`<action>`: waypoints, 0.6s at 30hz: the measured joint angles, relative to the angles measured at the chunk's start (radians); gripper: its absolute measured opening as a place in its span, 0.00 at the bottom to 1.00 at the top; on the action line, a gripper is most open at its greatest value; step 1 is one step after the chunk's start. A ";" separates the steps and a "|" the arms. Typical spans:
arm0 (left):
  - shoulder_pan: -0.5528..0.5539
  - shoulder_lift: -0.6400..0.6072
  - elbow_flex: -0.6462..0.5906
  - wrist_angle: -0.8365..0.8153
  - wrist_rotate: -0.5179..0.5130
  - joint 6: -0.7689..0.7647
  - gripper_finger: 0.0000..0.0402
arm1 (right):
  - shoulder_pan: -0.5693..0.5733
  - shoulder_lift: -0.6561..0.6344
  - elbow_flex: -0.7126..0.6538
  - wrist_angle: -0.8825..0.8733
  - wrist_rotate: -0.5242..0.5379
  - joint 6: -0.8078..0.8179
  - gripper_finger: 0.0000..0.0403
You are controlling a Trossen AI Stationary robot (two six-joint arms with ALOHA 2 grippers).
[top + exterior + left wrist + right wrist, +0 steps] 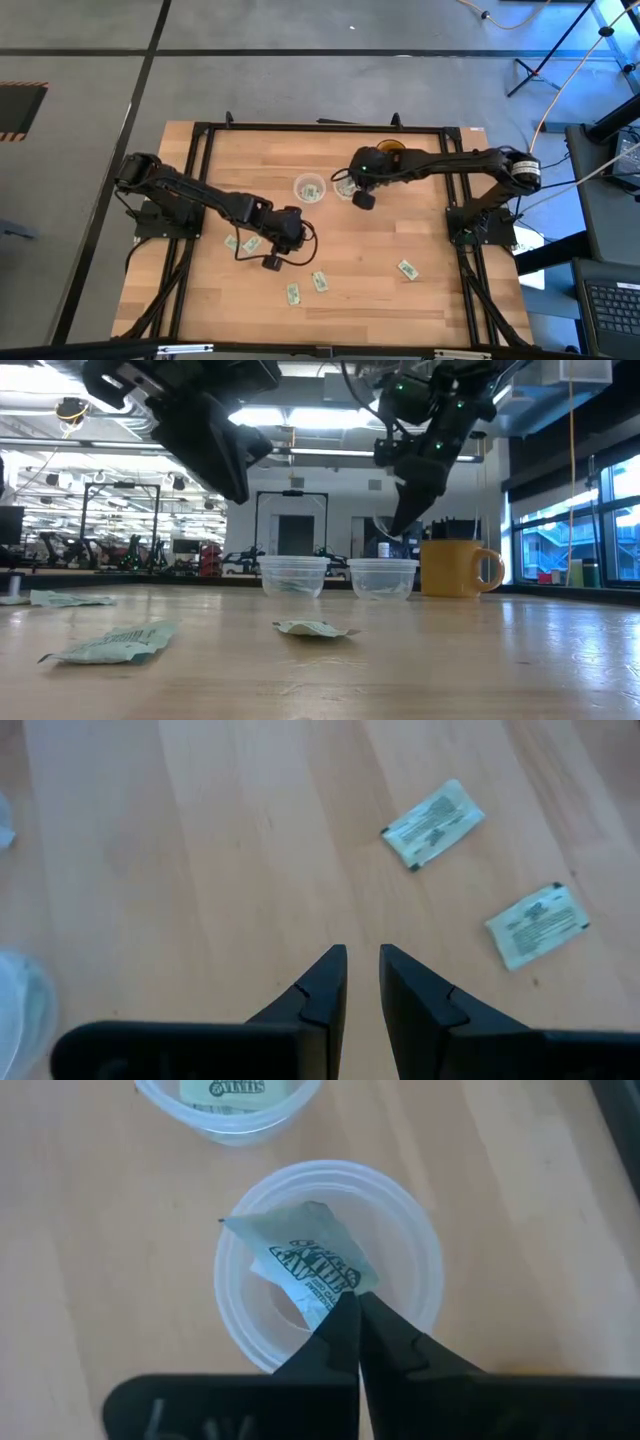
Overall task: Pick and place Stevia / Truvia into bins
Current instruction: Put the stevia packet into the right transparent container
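Several pale green and white Stevia sachets lie flat on the wooden table [370, 240]; two of them [432, 823] [537, 924] show in the left wrist view. Two clear cups [309, 188] [345, 187] stand side by side toward the far edge. My right gripper [356, 1305] hangs over the right-hand cup [420, 1250], shut on a sachet [300, 1255]. The other cup [230, 1105] has a sachet lying in it. My left gripper [362, 960] hovers above bare wood left of centre [300, 237], its fingers a narrow gap apart with nothing between them. My right gripper pinches one end of a sachet [335, 1288] between its two fingers, coming from above and pointing down. The sachet is lifted clear and sticks out past the fingertips, above the mouth of the right-hand clear cup [383, 578].
An amber-yellow mug with a handle [455, 567] stands just right of the two cups, near the far edge [390, 150]. Loose sachets lie near the left gripper [250, 243], toward the near edge [293, 293] [320, 282] and right of centre [407, 269]. A black frame borders the table.
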 joint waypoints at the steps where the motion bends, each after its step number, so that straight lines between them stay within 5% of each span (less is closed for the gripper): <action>1: -0.004 0.001 0.000 0.008 0.000 0.000 0.15 | -0.002 0.009 0.000 0.005 -0.001 -0.001 0.00; 18: -0.055 0.004 0.000 0.035 -0.001 -0.044 0.15 | -0.006 0.137 -0.001 0.090 0.004 -0.004 0.04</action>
